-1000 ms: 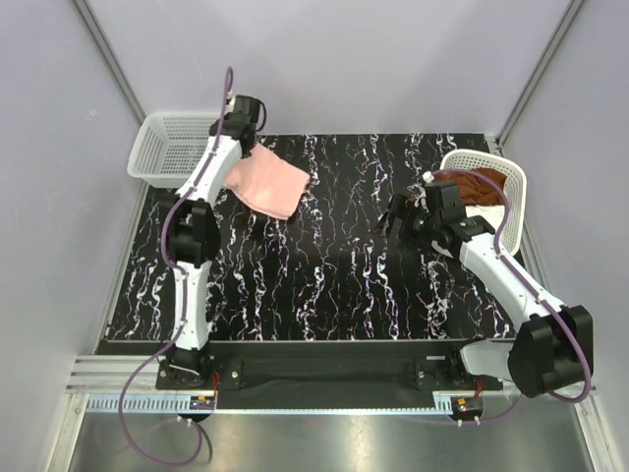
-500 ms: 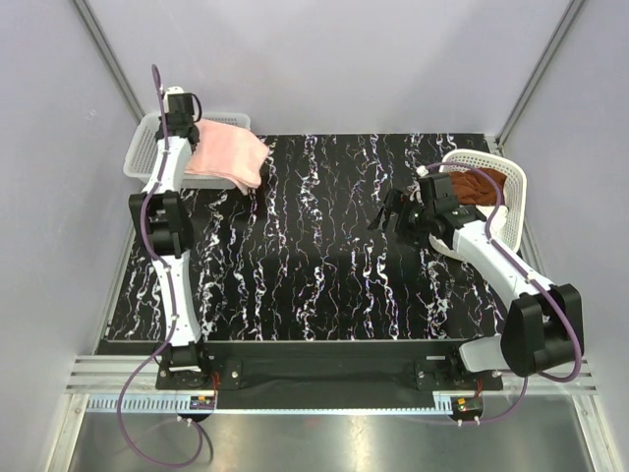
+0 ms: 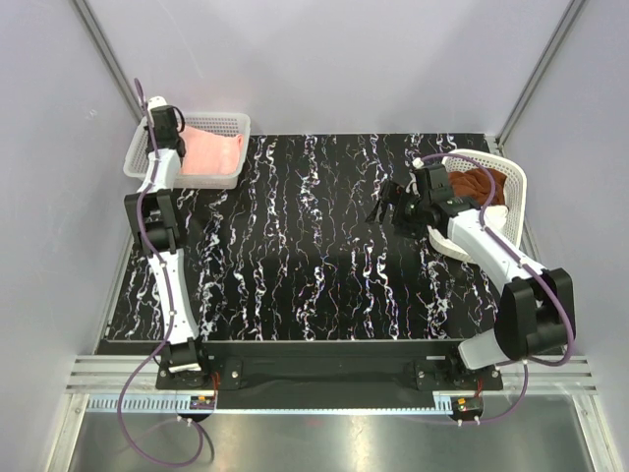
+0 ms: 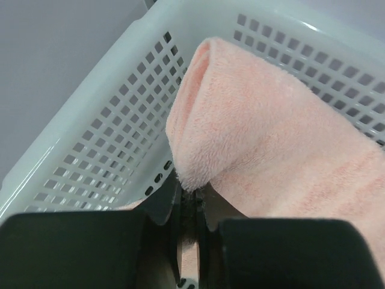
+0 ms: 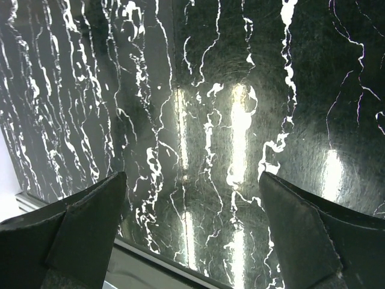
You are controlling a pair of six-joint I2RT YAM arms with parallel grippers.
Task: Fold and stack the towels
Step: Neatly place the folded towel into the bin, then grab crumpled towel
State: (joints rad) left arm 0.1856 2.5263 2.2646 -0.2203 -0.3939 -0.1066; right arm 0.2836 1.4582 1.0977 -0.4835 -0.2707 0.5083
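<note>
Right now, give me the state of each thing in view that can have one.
left claw, shut on the pink towel.
right claw, open, empty, above the table.
pink towel, bunched in the left basket, an edge pinched.
left basket, upright, holding the pink towel.
right basket, upright.
rust-brown towel, crumpled inside the right basket.
white towel, lying inside the right basket.

Two white plastic mesh baskets stand on one black white-veined desk (image 3: 314, 256): the ten o'clock basket (image 3: 201, 180) and the two o'clock basket (image 3: 518, 192). Three towels show: one pale pink cloth towel (image 3: 211, 152), one rust-brown cloth towel (image 3: 477, 184), one white cloth towel.
</note>
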